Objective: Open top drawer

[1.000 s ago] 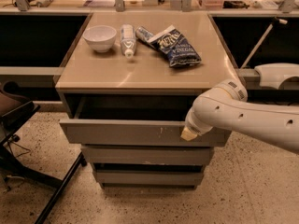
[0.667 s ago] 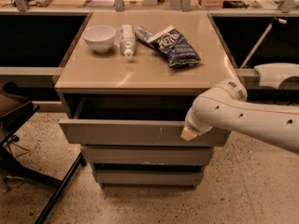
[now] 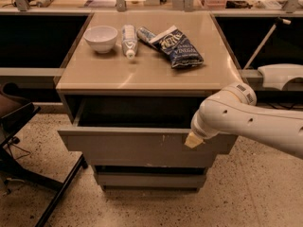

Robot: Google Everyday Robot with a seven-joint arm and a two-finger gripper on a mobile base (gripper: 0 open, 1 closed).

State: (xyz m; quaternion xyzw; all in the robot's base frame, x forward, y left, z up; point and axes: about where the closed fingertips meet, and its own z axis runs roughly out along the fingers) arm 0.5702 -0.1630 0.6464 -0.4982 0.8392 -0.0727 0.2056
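Drawer stands partly out beneath the cabinet top, with the gripper, reaching in from the right, at the top edge of its front, right of centre; grip state cannot be told.

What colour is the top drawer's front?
Grey top drawer, small white scratches; camera view. The gripper is at its upper edge.

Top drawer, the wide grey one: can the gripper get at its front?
Likely yes. The gripper sits at the upper edge of the wide grey top drawer, right of centre, with nothing between them.
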